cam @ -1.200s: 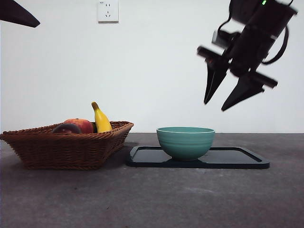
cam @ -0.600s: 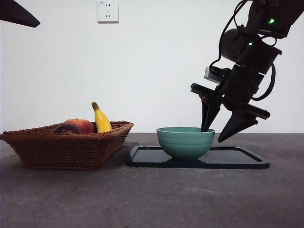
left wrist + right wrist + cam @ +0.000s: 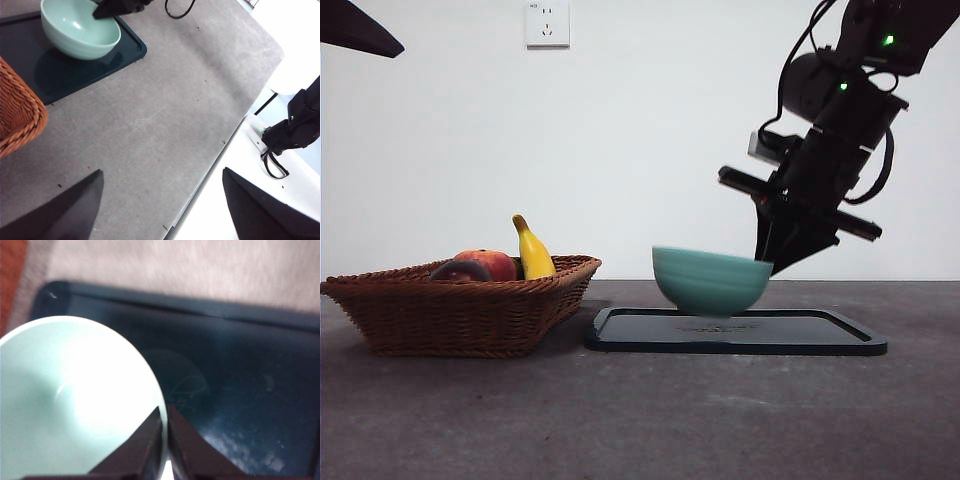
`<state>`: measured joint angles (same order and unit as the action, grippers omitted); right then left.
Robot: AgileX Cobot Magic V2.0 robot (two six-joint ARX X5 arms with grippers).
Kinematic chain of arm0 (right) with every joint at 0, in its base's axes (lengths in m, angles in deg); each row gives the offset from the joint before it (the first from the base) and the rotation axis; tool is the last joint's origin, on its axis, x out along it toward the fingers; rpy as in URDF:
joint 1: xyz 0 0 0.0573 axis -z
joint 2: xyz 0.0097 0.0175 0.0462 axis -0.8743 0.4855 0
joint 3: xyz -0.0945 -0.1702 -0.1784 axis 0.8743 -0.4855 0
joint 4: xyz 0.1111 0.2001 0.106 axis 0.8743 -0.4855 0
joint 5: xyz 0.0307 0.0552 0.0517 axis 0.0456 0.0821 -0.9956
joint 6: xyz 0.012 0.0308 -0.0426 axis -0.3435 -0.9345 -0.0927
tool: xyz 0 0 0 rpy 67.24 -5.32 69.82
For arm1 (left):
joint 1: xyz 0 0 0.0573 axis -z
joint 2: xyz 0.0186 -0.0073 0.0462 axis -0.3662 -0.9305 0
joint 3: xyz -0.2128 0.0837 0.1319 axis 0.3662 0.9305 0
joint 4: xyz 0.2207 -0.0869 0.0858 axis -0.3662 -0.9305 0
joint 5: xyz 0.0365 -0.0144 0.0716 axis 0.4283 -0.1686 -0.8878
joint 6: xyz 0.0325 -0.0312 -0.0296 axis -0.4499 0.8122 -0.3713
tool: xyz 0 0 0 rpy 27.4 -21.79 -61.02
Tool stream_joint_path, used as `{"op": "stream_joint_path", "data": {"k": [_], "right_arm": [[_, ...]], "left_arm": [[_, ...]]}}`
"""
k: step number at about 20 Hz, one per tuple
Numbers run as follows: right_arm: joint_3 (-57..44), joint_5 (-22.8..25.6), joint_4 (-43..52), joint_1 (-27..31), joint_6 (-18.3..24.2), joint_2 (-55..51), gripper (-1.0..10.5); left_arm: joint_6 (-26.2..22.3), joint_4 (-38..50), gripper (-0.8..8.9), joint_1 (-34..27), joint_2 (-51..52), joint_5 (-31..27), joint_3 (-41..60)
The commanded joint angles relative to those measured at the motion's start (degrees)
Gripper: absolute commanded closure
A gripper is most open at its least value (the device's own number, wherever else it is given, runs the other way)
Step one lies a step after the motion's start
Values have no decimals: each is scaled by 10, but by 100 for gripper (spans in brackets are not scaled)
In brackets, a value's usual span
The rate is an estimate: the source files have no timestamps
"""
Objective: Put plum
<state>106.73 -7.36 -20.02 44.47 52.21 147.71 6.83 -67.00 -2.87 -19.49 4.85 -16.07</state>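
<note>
Your plum [image 3: 461, 270] is at the lower left of the front view, a dull dark maroon round shape barely poking above the rim of the wicker basket [image 3: 460, 318]. It's touching the brighter red-orange fruit [image 3: 492, 263] right behind it, with the banana [image 3: 532, 250] standing up just to the right. So that's one plum, one red-orange fruit, one banana, one basket.

Center frame you've got one teal bowl [image 3: 710, 280] lifted and tilted above the single black tray [image 3: 820, 335]. The right gripper [image 3: 769, 262] comes in from the upper right and has its jaws pinched narrow on the bowl's right rim, one jaw inside, one outside.

Your left gripper [image 3: 160, 210] hangs well away over bare table, jaws spread wide, gripping nothing.
</note>
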Motion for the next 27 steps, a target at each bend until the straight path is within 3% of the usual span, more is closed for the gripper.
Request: {"op": "stream_joint_path", "data": {"k": [1,10,14,20,27], "right_arm": [[16,1,-2,-2,3,-38,939],[15,5,-157,-38,71,-256,939],[7,54,-211,-86,80,-320,939],[-77,87,-192,-155,75,-353,939],[-232,87,-68,-194,29,-352,939]], "left_arm": [[-5,3,440,2,-3,6,-9],[-5,3,440,2,-3,6,-9],[-5,3,440,2,-3,6,-9],[-5,3,440,2,-3,6,-9],[-5,2,440,2,-3,6,-9]]}}
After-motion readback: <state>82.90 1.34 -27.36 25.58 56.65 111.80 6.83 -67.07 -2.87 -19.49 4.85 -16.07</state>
